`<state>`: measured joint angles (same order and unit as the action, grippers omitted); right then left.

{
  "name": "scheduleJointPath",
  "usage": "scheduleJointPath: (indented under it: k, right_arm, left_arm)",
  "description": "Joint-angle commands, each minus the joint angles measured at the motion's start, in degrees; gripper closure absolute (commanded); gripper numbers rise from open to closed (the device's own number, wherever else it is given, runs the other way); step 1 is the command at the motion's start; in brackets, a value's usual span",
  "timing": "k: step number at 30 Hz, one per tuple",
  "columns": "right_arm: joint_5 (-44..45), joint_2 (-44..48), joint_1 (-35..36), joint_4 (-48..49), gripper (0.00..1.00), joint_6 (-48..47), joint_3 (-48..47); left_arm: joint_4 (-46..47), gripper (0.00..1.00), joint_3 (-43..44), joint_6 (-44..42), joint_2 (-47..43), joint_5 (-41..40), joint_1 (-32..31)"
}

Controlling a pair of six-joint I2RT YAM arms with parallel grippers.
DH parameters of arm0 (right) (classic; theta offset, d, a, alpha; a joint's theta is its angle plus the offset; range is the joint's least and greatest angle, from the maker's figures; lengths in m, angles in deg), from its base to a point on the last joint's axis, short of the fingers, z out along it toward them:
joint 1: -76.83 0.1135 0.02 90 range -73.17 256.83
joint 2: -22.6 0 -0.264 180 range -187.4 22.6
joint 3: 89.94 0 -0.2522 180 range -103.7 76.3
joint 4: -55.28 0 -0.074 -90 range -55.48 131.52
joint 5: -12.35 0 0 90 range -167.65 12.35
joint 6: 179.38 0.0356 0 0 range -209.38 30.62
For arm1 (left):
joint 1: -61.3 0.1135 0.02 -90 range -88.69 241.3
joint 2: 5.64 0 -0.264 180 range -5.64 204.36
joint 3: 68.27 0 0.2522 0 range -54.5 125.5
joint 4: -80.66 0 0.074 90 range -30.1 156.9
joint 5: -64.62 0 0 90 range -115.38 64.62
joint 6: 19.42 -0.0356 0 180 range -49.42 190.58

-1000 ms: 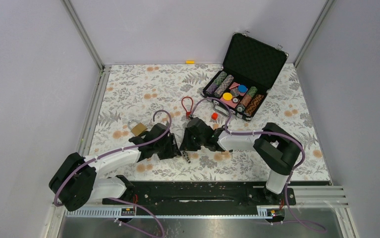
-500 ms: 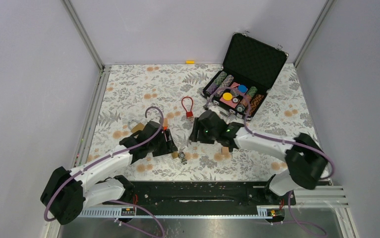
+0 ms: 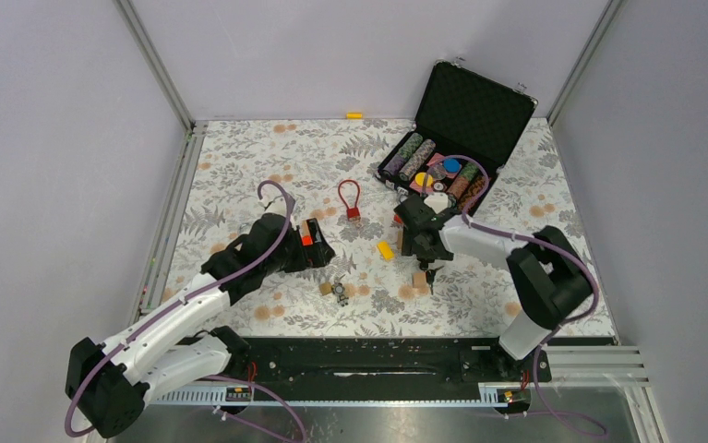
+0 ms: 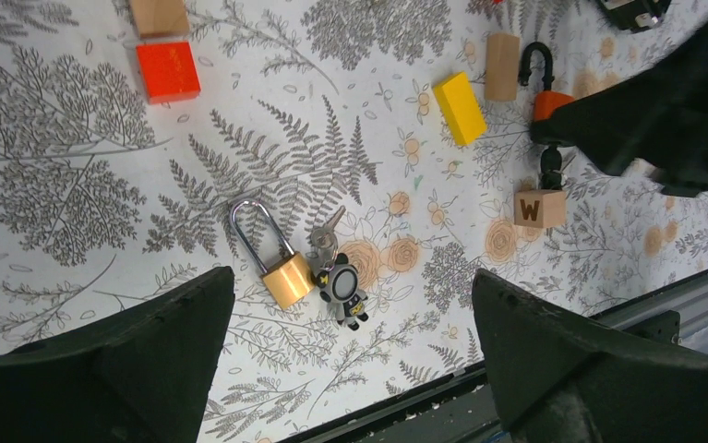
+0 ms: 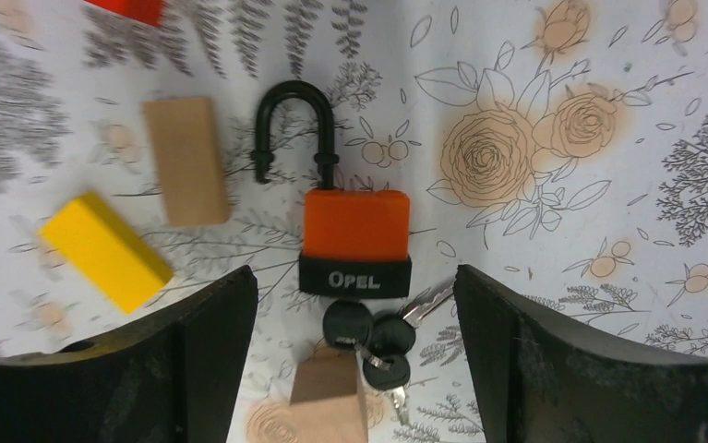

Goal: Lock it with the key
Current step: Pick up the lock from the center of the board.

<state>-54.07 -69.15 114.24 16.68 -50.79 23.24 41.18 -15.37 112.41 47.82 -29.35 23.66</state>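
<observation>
Two of the padlocks on the bench (image 3: 239,157), each with its own keys, one under each arm

Left claw (image 4: 350,277): spread wide and holding nothing, hovering clear of the cloth. Brass padlock (image 4: 281,272) lies flat below it, silver shackle pointing to 11 o'clock in the left wrist view. Its key (image 4: 324,235) and a small figure charm (image 4: 345,288) touch the body at 3 o'clock. The key lies outside the lock, not in the keyway. Can't tell if this shackle is latched

Right claw (image 5: 354,275): also open, a little less wide, nothing in it. Orange padlock (image 5: 356,226) lies straight beneath, black shackle (image 5: 294,125) toward 12 o'clock. One leg of the shackle ends free of the body, so this one looks unlocked. Black-headed keys (image 5: 368,332) bunch against its base at 6 o'clock; whether one is seated in the keyway is hidden by the bunch

Loose clutter round the orange lock:
- wooden block (image 5: 184,161) at 9 o'clock
- yellow block (image 5: 105,251) at 8 o'clock
- another wooden block (image 5: 327,397) at 6 o'clock, touching the keys

Step in hand, as I read it: both claws are poised to pick something up, and no locking has begun. The orange lock looks the likelier target, since its shackle is open

Next move calls for one claw to pin the lock body and press the shackle home, while the other takes a key head. The keys lie flat and close to the wooden block, so the pinch needs care not to drag the block along or knock the lock askew
</observation>
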Motion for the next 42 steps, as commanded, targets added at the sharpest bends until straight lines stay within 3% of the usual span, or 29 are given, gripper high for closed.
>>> scheduleJointPath:
  k: [1, 5, 14, 18, 21, 27, 31, 37, 42]
  right_arm:
    - [3.0, -5.4, -0.3, -2.9, 0.21, -0.6, -6.6]
    - [3.3, -7.5, -0.5, -2.9, 0.28, 0.4, -7.9]
    - [3.3, -11.3, -1.6, -4.3, 0.34, 3.3, -9.7]
    - [2.3, -10.8, -2.2, -4.1, 0.51, 3.8, -9.6]
    - [0.5, -6.4, -2.2, -2.1, 0.59, 3.9, -7.8]
    - [-10.2, 7.7, -2.2, 6.0, 0.6, 10.8, -2.2]
    - [-15.3, 15.6, -1.3, 13.9, 0.61, 17.8, 1.9]
    - [-10.4, 22.4, 5.8, 15.7, 0.61, 23.6, -0.3]
    - [-7.7, 23.5, 11.2, 17.0, 0.6, 26.7, -2.9]
  left_arm:
    - [-0.4, 0.01, 2.1, -2.3, -1.7, -2.7, 0.7]
    - [-0.8, 0.01, 1.2, -2.6, -2.5, -2.8, 1.8]
    - [-0.8, 0.01, 1.3, -4.0, -3.4, -0.5, 3.8]
    - [-0.1, 0.01, 0.8, -4.4, -4.1, 1.1, 4.0]
    - [2.6, 0.01, -0.2, -5.2, -4.8, 5.9, 3.9]
    - [12.7, 0.01, -2.6, -5.8, -5.6, 15.2, 3.6]
    - [18.9, 0.01, -2.7, -6.2, -5.6, 16.0, 0.8]
    - [32.4, 0.01, -2.9, -5.3, -3.5, 15.0, -4.9]
    - [35.4, 0.01, -0.9, -5.9, 0.4, 12.2, -8.8]
